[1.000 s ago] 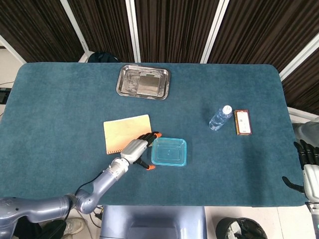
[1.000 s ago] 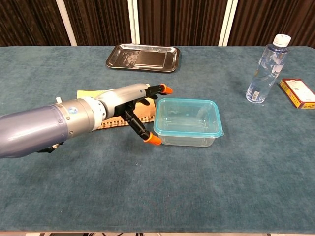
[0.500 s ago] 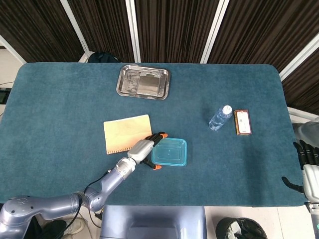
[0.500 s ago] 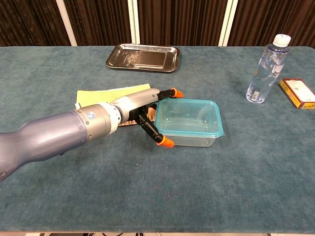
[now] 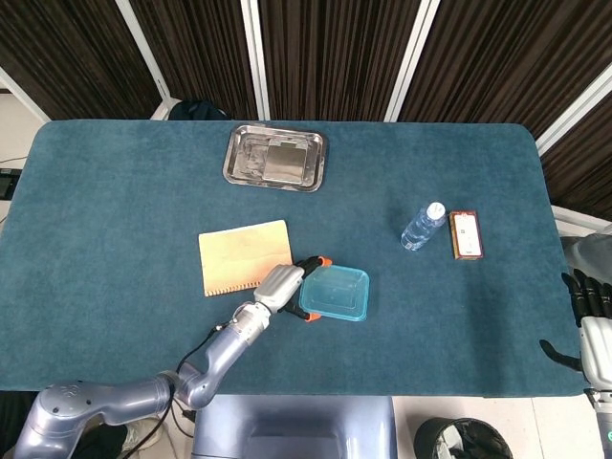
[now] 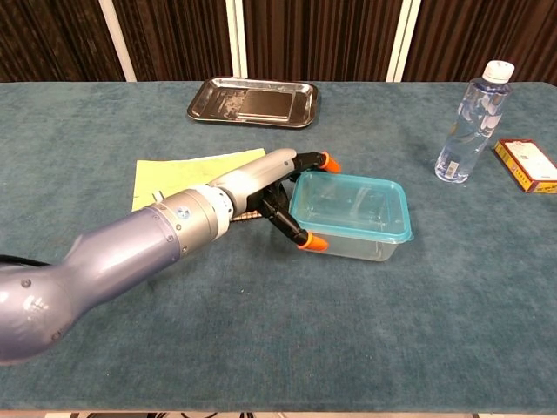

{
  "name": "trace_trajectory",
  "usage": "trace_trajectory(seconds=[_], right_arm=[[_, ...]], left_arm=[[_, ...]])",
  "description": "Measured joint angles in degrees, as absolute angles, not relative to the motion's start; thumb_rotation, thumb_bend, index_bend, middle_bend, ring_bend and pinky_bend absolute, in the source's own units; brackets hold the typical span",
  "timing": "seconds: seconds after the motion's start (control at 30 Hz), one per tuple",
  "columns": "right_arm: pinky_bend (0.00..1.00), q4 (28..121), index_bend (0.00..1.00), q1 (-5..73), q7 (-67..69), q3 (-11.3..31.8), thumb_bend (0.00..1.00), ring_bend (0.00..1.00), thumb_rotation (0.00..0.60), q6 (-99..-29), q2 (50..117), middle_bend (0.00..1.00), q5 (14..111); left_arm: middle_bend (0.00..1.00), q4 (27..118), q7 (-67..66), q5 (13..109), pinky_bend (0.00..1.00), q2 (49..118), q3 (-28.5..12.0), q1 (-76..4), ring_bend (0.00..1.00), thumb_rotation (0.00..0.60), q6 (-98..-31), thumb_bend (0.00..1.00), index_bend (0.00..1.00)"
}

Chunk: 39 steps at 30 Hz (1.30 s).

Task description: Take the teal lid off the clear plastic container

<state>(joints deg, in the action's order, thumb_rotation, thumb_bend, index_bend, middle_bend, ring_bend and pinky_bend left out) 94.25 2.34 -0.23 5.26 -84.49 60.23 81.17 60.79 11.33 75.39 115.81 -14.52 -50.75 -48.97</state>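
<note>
The clear plastic container [image 5: 335, 294] [image 6: 357, 237] stands near the table's front middle, with the teal lid [image 6: 350, 201] sitting on it, slightly askew. My left hand [image 5: 287, 285] [image 6: 283, 187] lies against its left end, fingers spread: one orange-tipped finger [image 6: 328, 161] at the back left corner, another [image 6: 312, 243] at the front left corner. They touch the container and are starting to close on it. My right hand [image 5: 585, 311] hangs off the table's right edge, far from the container, fingers apart and holding nothing.
A tan notebook [image 5: 239, 253] [image 6: 187, 170] lies just left of the container, partly under my left arm. A steel tray [image 5: 229, 163] [image 6: 193, 111] sits at the back. A water bottle [image 5: 422, 227] [image 6: 470, 122] and a small red box [image 5: 466, 234] [image 6: 526, 164] stand to the right.
My left hand has reached further right and pushed the container that way; the container has slid right and turned a little. The right hand has not moved.
</note>
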Motion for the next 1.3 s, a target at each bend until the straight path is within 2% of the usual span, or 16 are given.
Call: trace_trajectory(seconds=[0.3,0.67,1.07,1.3], right_arm=[[0.00,94.9,0.00,2.6,-1.0,5.1,0.25,0.00,0.600,-84.9,60.2,0.00,82.7],[0.00,100.3,0.00,4.8,-6.1,4.1,0.25,0.00,0.600,-83.3,61.4,0.00,86.8],[0.00,104.6,0.00,9.1,-15.7,4.1,0.25,0.00,0.600,-78.7,69.4,0.00,87.9],[0.00,108.7,0.00,10.5,-20.0,4.5,0.25,0.00,0.600,-76.7,74.0,0.00,84.4]], left_arm=[[0.36,55.9,15.6,82.2,0.47,116.9,-11.8,-51.5,0.32,0.600,-52.8,0.24,0.30],[0.36,58.8,20.8,86.2,0.47,113.9,-8.1,-53.0,0.32,0.600,-51.4,0.24,0.30],[0.36,59.9,24.5,87.6,0.47,112.7,-7.0,-54.3,0.32,0.600,-50.5,0.25,0.30],[0.36,61.4,25.5,86.0,0.47,110.9,-8.1,-56.5,0.32,0.600,-45.9,0.25,0.30]])
